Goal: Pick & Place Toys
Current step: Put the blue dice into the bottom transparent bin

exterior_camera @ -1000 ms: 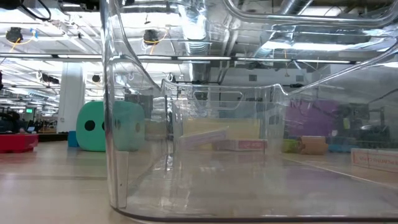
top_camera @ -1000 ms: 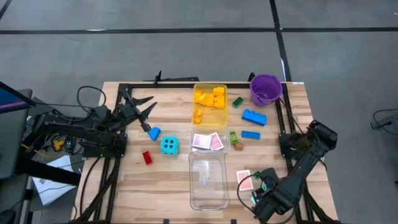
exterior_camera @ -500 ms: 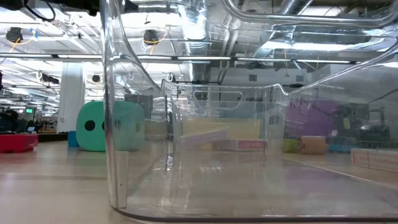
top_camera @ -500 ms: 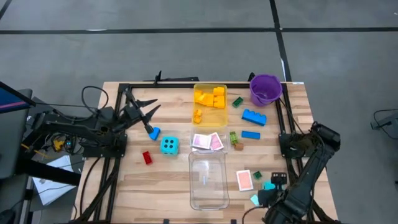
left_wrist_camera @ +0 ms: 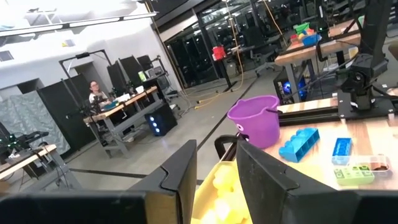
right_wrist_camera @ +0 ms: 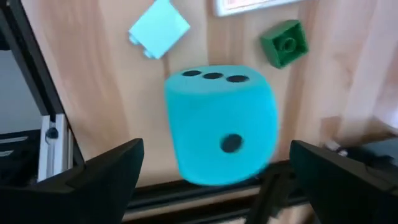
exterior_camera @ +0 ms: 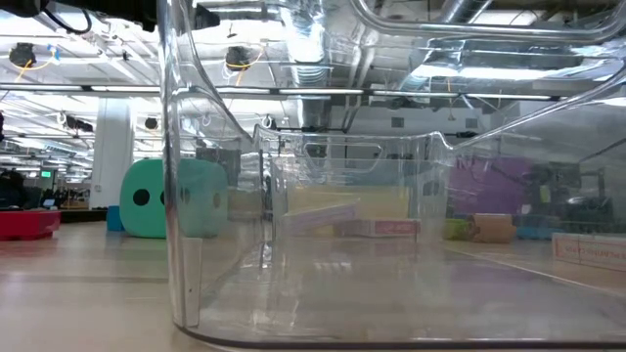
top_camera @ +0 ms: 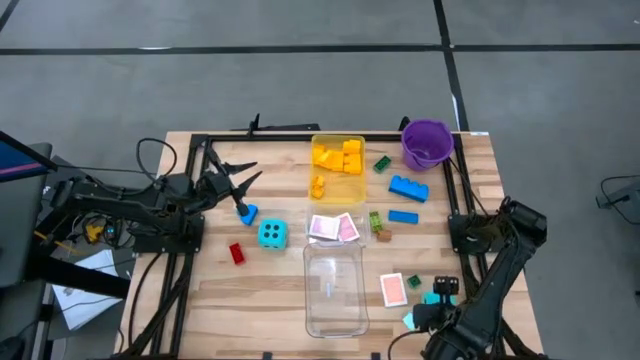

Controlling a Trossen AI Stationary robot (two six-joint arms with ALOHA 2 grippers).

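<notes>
- Nearest, the right end effector point(top_camera: 432, 312) hung at the counter's point(top_camera: 270, 310) near right corner, fingers spread wide and holding nothing.
- Between those fingers, in the right wrist view, sat a cyan die point(right_wrist_camera: 221, 124), with a pale cyan piece point(right_wrist_camera: 159, 28) and a green brick point(right_wrist_camera: 284, 42) just beyond it on the wood.
- A pink card point(top_camera: 393, 289) lay just beside them, next to the clear tray point(top_camera: 334, 290).
- Mid-counter lay two more cards point(top_camera: 334, 228), a second die point(top_camera: 271, 234), a red brick point(top_camera: 236, 253) and a flat blue brick point(top_camera: 403, 216).
- The left end effector point(top_camera: 237, 186) hovered over the counter's left side, released, near a blue piece point(top_camera: 247, 213).
- Farther back, yellow bricks point(top_camera: 340, 157) filled a yellow tray point(top_camera: 337, 139), with a bigger blue brick point(top_camera: 408, 187) and a purple bucket point(top_camera: 427, 143) toward the far right.
</notes>
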